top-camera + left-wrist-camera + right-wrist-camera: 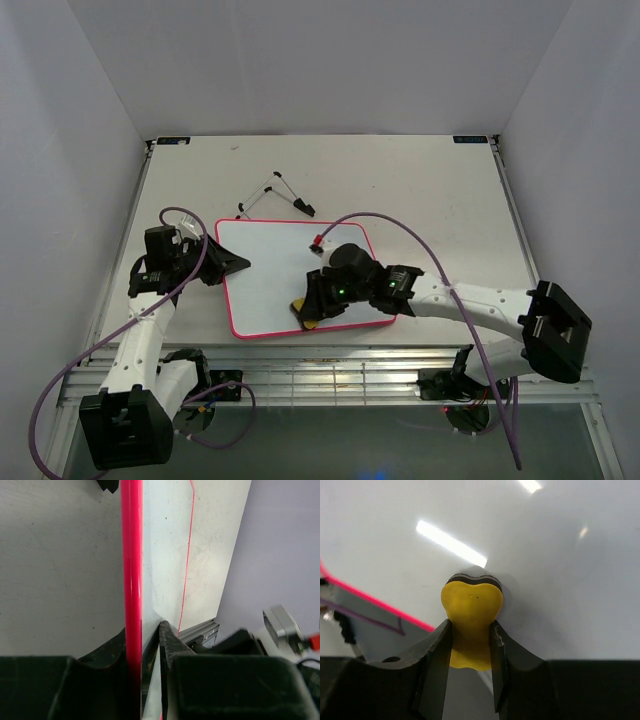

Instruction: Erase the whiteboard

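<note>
Left end effector (228, 262) pinches the whiteboard (280, 272) rim; right end effector (470, 630) pinches yellow eraser (471, 602) against it.

This looks like a robotics lab test cell. A plain white table (430, 190) is boxed in on three sides by bare white walls (300, 60). Two robot arms, the left arm (140, 345) and the right arm (480, 300), are mounted at the table's near edge, by a ribbed aluminium rail (330, 380). Purple cables (372, 214) loop loosely from them. Small black tags (172, 141) sit at the table's far corners.
</note>
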